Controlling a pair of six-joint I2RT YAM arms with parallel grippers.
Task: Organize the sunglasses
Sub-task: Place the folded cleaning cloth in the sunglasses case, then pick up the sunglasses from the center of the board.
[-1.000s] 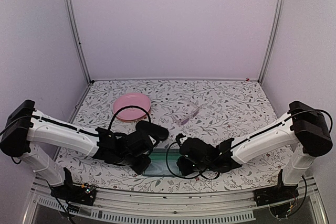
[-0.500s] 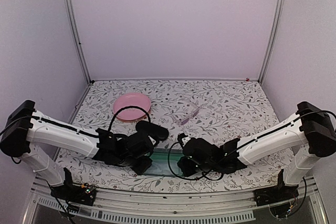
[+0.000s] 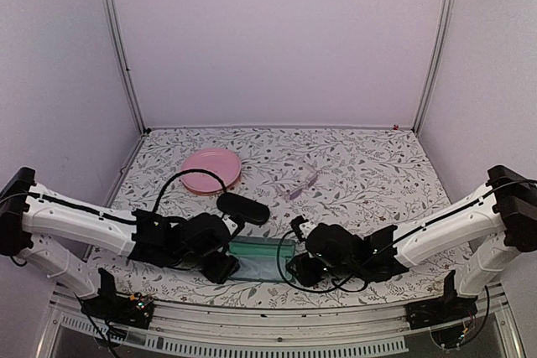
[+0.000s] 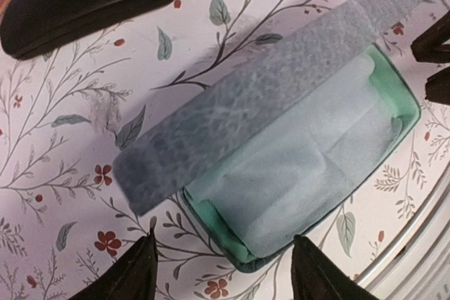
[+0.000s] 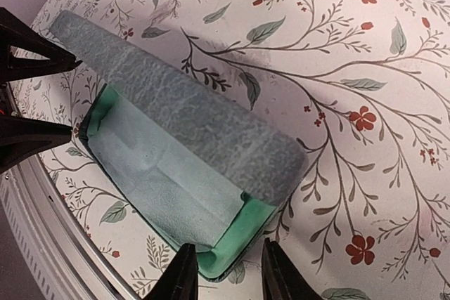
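Observation:
The pale pinkish sunglasses (image 3: 298,182) lie unfolded on the flowered table (image 3: 369,165), behind both arms. A grey-blue rectangular case (image 3: 262,259) sits near the front edge with its lid (image 4: 267,96) raised. Its green lining (image 5: 242,240) shows, and a light blue cloth (image 4: 309,173) lies inside it. My left gripper (image 4: 225,272) is open, its fingers either side of the case's left end without touching. At the other end, my right gripper (image 5: 226,275) is open too, its jaws straddling the corner with a small gap. In the top view the left gripper (image 3: 223,269) and right gripper (image 3: 299,272) flank the case.
A black oval case (image 3: 243,208) lies shut just behind the open case. A pink plate (image 3: 211,170) sits at the back left. The table's metal front rail (image 3: 268,324) runs close in front of the grippers.
Both grippers have opened and risen slightly at the ends of the rectangular case. The case, earlier partly covered by them, now shows with its lid up.

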